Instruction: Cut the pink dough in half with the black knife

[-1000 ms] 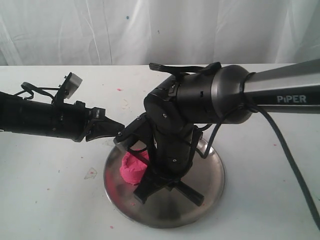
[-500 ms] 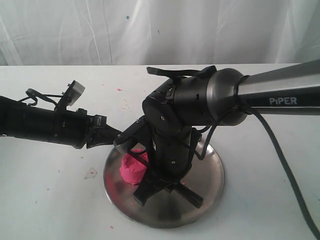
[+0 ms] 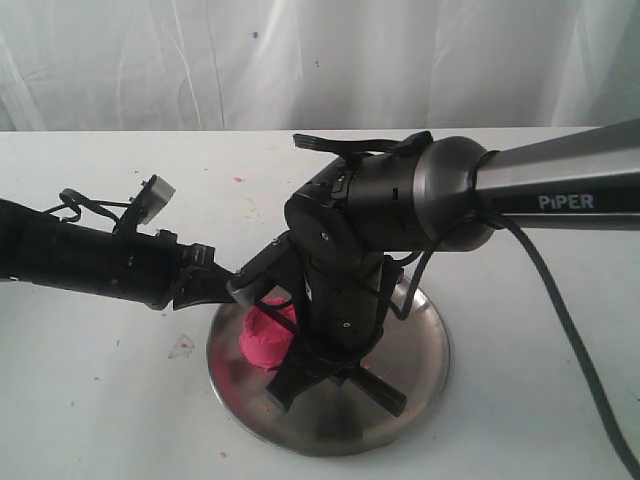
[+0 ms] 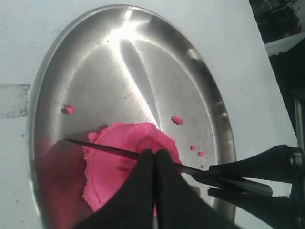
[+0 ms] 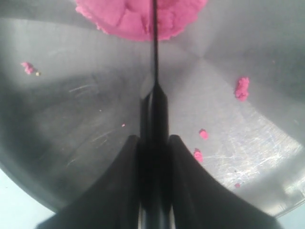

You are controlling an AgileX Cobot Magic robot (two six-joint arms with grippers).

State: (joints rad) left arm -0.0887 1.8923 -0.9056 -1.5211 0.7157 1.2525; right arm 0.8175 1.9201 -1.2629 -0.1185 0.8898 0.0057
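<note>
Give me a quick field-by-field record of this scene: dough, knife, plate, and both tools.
dough: pink dough, one lump on the plate, not yet parted
knife: black knife, blade lying across the dough
plate: steel plate, round, with small pink crumbs
right tool: shut on the knife handle
left tool: fingers together, over the dough
surface: white table

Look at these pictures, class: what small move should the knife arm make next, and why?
Probably press the knife straight down. Its blade lies across the middle of the dough, which looks like one uncut lump on the plate. The right gripper holds the handle; the left gripper, jaws closed, rests at the lump.
</note>
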